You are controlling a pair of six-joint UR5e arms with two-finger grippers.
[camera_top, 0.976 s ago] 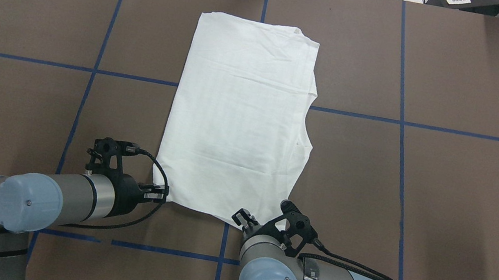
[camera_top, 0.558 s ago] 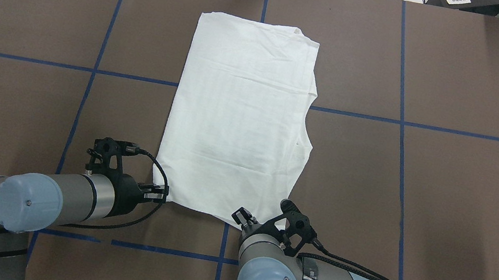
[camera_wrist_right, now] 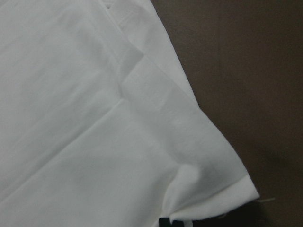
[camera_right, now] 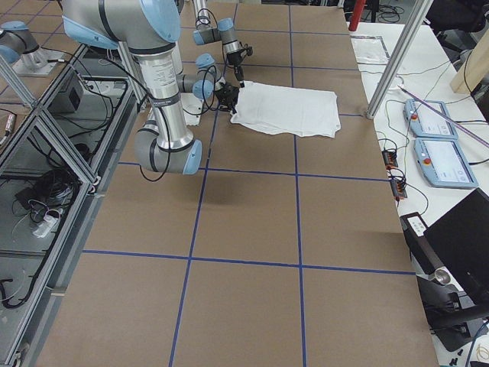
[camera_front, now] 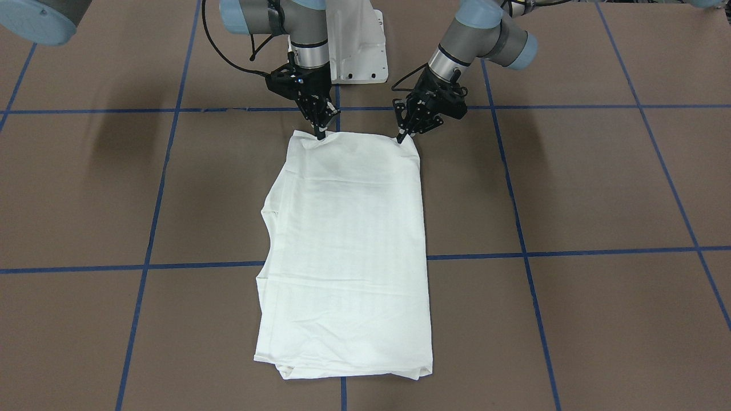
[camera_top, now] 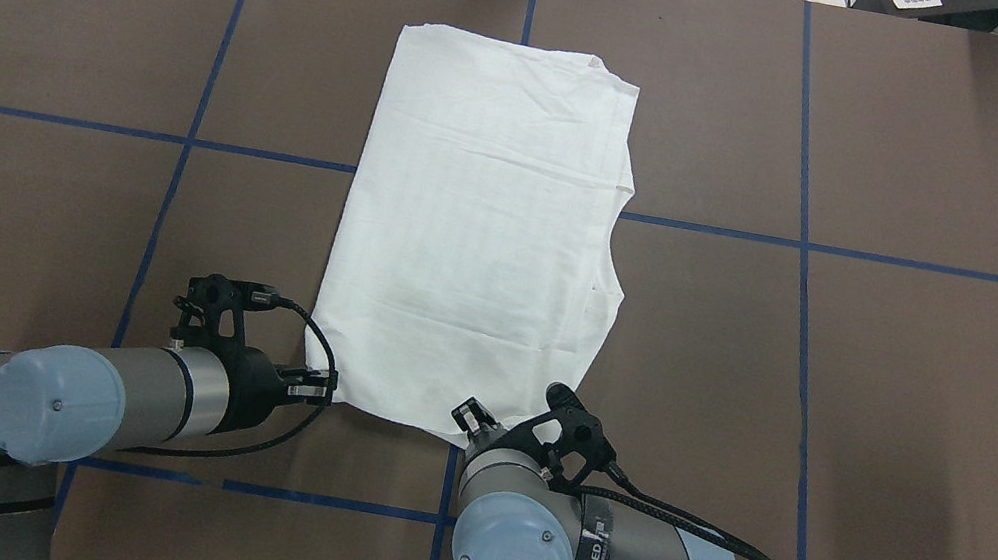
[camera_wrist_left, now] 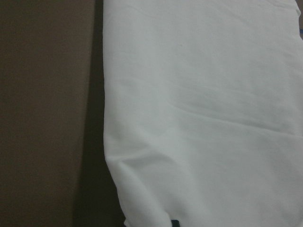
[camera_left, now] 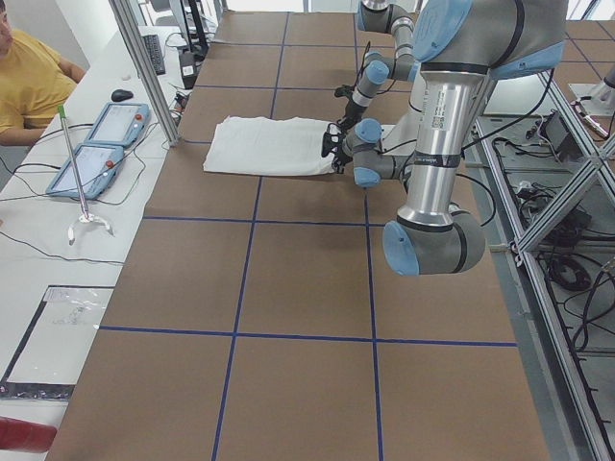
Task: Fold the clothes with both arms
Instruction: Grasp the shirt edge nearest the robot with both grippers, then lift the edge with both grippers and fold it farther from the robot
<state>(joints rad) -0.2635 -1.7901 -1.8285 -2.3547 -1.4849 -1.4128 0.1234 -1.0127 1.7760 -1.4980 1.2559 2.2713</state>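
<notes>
White T-shirt point(camera_front: 342, 240) lies folded into a long panel at the middle of the brown table point(camera_front: 571, 188), its length running away from the robot and its near edge at the two grippers.

The right gripper point(camera_front: 320, 135) points down with its fingers drawn together on the near corner on the robot's right. The right wrist view shows that corner's cloth gathered into a small pinch at the bottom of the frame. The left gripper point(camera_front: 402, 137) is clamped in the same way on the other near corner, tilted in from the side; in its wrist view the cloth narrows toward a dark fingertip at the lower edge.

Behind them, the right arm point(camera_front: 302, 34) drops almost straight from above, while the left arm point(camera_front: 474, 34) slants in from the robot's left. Both rise from the white pedestal base point(camera_front: 360, 51) at the table's edge.

The rest of the shirt rests flat — smooth along the robot's left side, stepped and layered along its right. Blue tape lines point(camera_front: 571, 252) mark the table in a grid, and one cross line passes under the shirt's middle. In the exterior left view a person point(camera_left: 24, 72) in a yellow top sits at the far side, beyond the table.
</notes>
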